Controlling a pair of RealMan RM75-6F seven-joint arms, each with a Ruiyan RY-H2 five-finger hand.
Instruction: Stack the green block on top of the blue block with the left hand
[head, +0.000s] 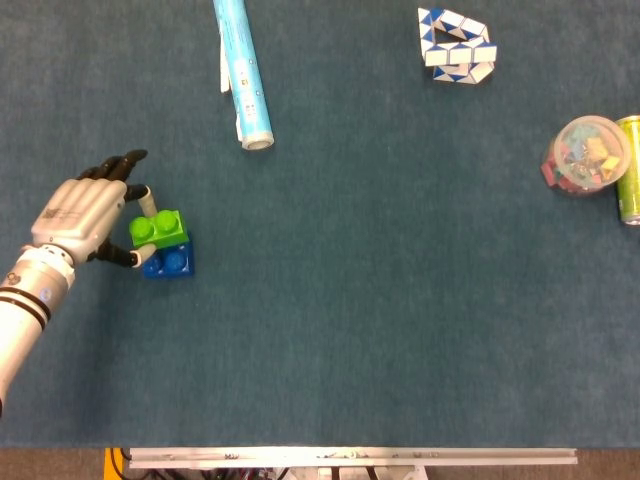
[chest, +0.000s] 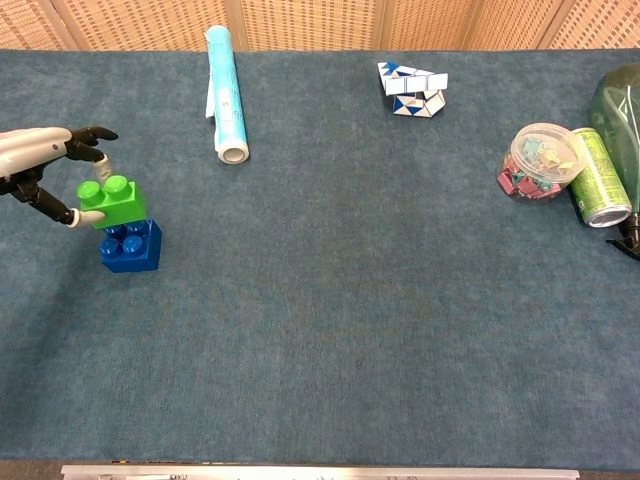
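Left hand (head: 82, 211) at far left, arm cut off by frame edge, pinches green block (head: 158, 228), which is held just above blue block (head: 168, 261), offset to its left. Both studded plastic. Rolled light-blue tube (head: 241, 70) behind. Folded blue/white snake puzzle (head: 456, 46). Far right: clear round tub (head: 585, 154) w/ small colourful bits, contents unclear; green can (head: 629, 167) partly cut off. Right hand not visible.

Head view looks straight down on the blue felt-covered table (head: 400, 300). Chest view faces forward at a lower, oblique angle. Both cover the same tabletop area.
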